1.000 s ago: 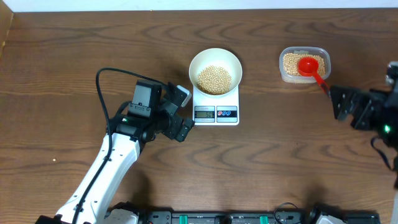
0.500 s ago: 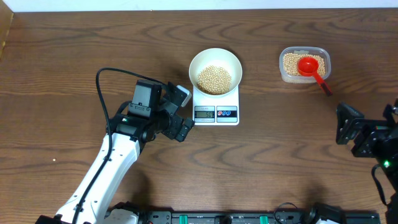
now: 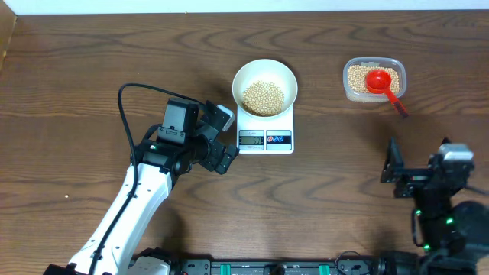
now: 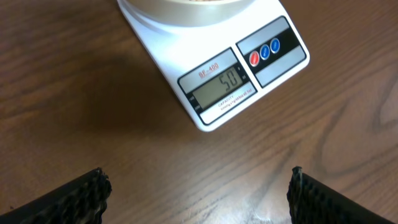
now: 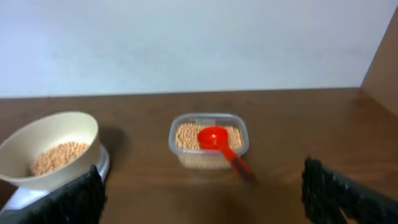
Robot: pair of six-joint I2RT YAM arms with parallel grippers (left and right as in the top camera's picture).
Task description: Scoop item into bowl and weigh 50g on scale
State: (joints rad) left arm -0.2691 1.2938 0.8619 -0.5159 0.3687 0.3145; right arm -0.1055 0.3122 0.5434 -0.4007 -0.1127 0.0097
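The white bowl (image 3: 238,76) stands on the white scale (image 3: 265,131) and holds tan-yellow beans (image 3: 263,97). In the left wrist view the scale's display (image 4: 222,85) reads 50. My left gripper (image 3: 227,139) is open and empty, just left of the scale's front; its fingers (image 4: 199,193) rest low over bare wood. My right gripper (image 3: 392,169) is open and empty, well in front of the tub and pointing toward it (image 5: 205,193). The bowl also shows at the left of the right wrist view (image 5: 81,152).
A clear plastic tub (image 3: 353,92) of beans stands at the back right. A red scoop (image 3: 380,82) lies in it, its handle over the front right rim. The tub (image 5: 208,158) and scoop (image 5: 214,138) also show in the right wrist view.
My right arm has drawn back from beside the tub toward the table's front edge and turned to face the tub. The left arm, bowl, scale and scoop have not moved.
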